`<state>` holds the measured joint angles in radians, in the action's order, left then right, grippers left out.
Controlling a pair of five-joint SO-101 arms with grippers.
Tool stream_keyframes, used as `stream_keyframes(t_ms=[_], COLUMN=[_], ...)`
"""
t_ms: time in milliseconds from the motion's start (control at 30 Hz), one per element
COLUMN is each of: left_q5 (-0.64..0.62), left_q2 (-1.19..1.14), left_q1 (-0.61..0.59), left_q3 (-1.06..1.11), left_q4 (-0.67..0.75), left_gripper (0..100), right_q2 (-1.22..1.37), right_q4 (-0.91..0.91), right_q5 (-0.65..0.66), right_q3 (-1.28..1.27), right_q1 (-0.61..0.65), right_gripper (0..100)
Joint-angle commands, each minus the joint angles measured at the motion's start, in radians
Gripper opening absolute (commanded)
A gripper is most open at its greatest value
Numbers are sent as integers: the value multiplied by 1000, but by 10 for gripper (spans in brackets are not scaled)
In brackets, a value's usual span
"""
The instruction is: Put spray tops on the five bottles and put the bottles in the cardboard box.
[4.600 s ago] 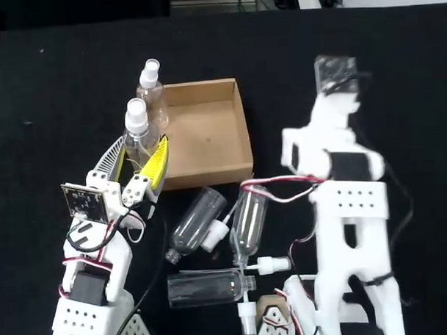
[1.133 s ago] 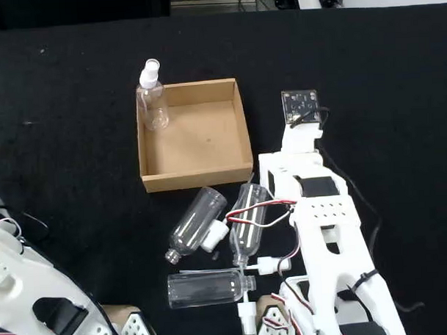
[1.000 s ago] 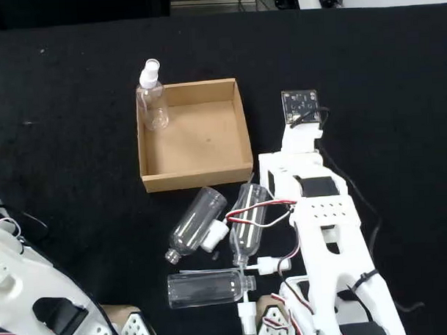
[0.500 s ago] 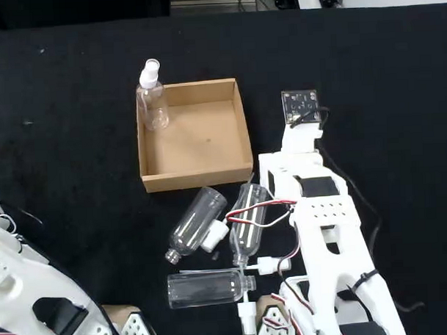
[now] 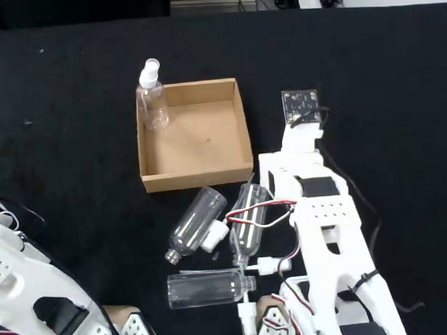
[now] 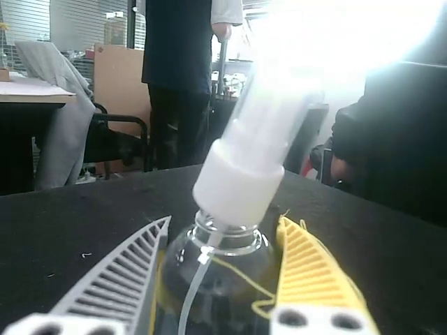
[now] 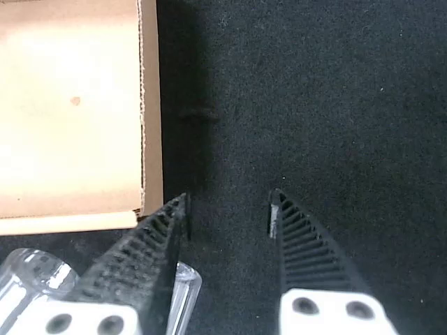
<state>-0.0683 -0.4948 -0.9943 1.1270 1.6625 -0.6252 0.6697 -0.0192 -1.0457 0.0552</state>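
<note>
Bottles number five: one capped bottle stands upright in the cardboard box's far left corner. Three uncapped bottles lie before its near wall among seemingly three loose spray tops. The left gripper clamps the fifth bottle. The right gripper gapes beside the box's right wall.

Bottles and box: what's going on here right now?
The left gripper is shut on a capped bottle. The right gripper hangs open beside the box. Another capped bottle stands at the box's corner. Three uncapped bottles lie in front of the box, with loose spray tops among them.
</note>
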Motion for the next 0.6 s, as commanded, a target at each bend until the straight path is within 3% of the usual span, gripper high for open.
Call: stream_keyframes(t_ms=[0, 133, 367, 567], left_q5=[-3, 26, 54, 54], left_q2=[17, 6, 5, 5], left_q1=[31, 45, 45, 36], left_q3=[18, 13, 15, 16], left_q4=[5, 0, -2, -2], left_gripper=[33, 59, 244, 229], right_q2=[-19, -19, -19, -19], right_q4=[-25, -25, -25, -25], right_q5=[9, 9, 9, 9], right_q3=[2, 2, 2, 2], right_q1=[8, 8, 8, 6], right_gripper=[163, 163, 163, 163])
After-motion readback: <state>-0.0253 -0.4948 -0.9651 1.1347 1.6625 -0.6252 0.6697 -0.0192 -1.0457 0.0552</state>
